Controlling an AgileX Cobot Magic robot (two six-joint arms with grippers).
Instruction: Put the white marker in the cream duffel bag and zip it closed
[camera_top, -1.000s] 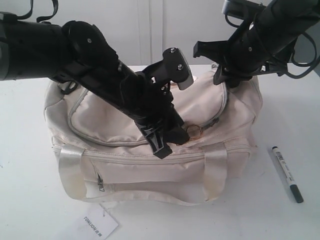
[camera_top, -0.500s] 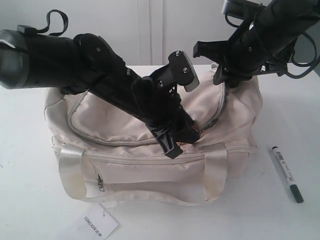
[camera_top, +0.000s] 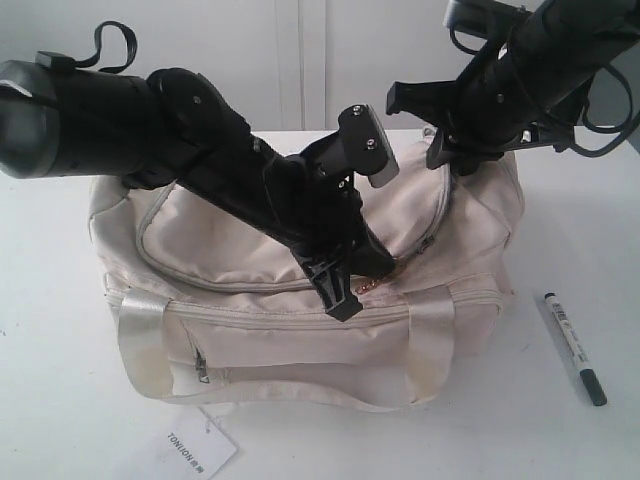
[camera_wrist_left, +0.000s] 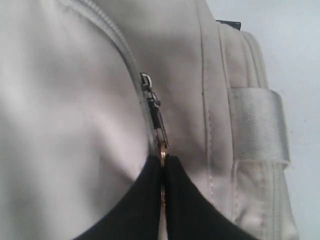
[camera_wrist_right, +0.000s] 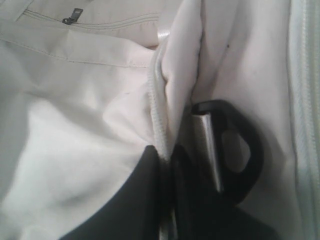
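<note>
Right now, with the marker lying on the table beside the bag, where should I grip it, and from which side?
Best grip the marker mid-barrel, coming straight down from above with the jaws across its width. It lies flat on the table, clear of the bag, so both long sides are free.

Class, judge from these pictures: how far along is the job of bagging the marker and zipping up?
Done: nothing yet; the white marker lies on the table beside the cream duffel bag. In hand: the left gripper pinches the zipper pull, the right gripper clamps fabric at the bag's end. Left: get the marker inside, then zip it closed.
</note>
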